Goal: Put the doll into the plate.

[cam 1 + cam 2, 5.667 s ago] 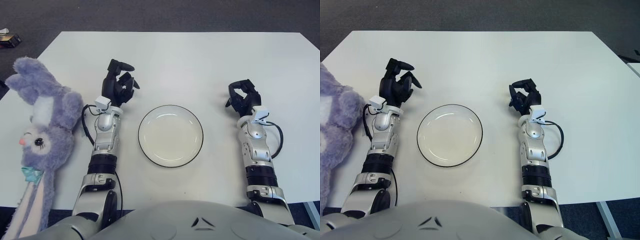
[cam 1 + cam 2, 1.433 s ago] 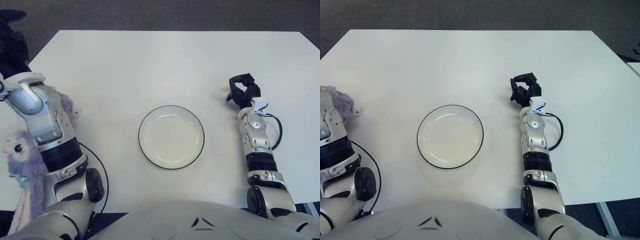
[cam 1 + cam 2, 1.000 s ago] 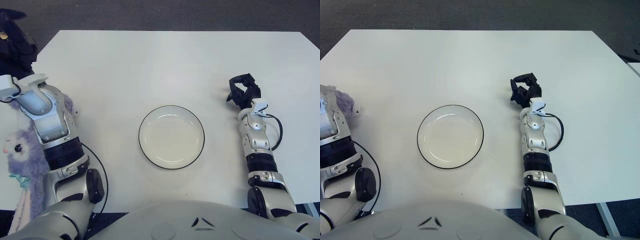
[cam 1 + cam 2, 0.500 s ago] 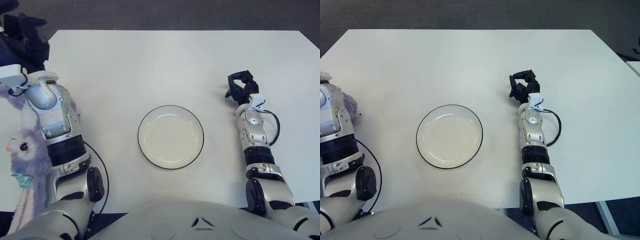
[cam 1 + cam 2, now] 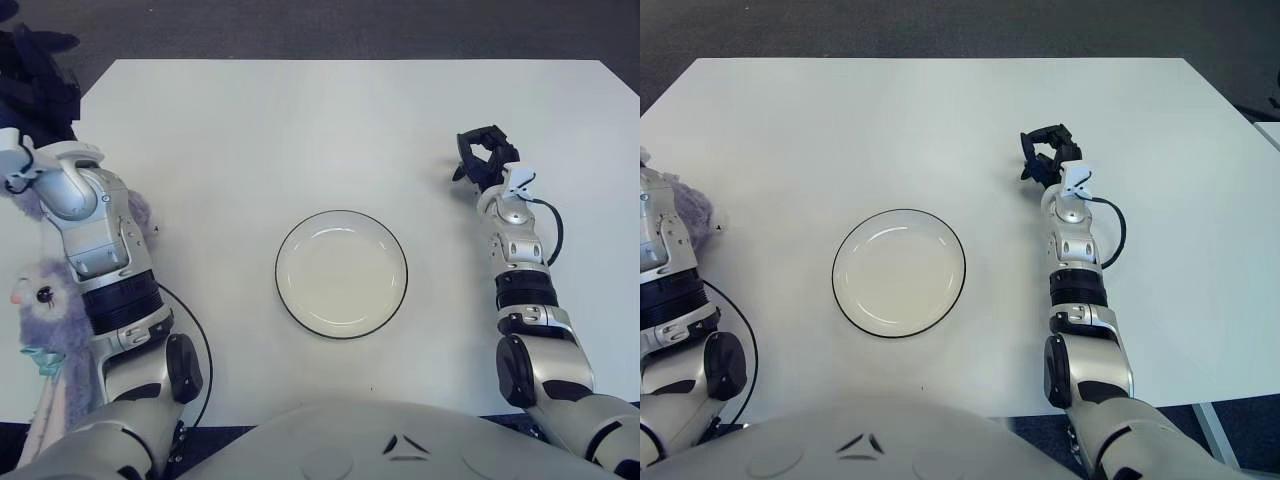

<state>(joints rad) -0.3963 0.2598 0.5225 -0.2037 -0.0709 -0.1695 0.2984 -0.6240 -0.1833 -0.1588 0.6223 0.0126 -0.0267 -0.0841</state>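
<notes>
The doll [image 5: 45, 305], a purple plush bunny with a pink nose and a teal bow, lies at the table's left edge, largely hidden behind my left forearm [image 5: 95, 240]. Higher up, my left hand [image 5: 35, 75] shows dark at the table's far left corner, beyond the doll's head. I cannot see whether it touches the doll. The white plate [image 5: 341, 273] with a thin black rim sits empty at the table's middle. To the right of the plate, my right hand [image 5: 483, 158] moves slowly away with loosely curled fingers that hold nothing.
The white table [image 5: 330, 120] spreads wide behind the plate. Dark carpet borders it at the top and left. A black cable loops beside each forearm.
Since the earliest frames my left arm has swung from beside the plate out to the left over the doll. In the last half second it shifted slightly left, and the right hand edged farther away.
</notes>
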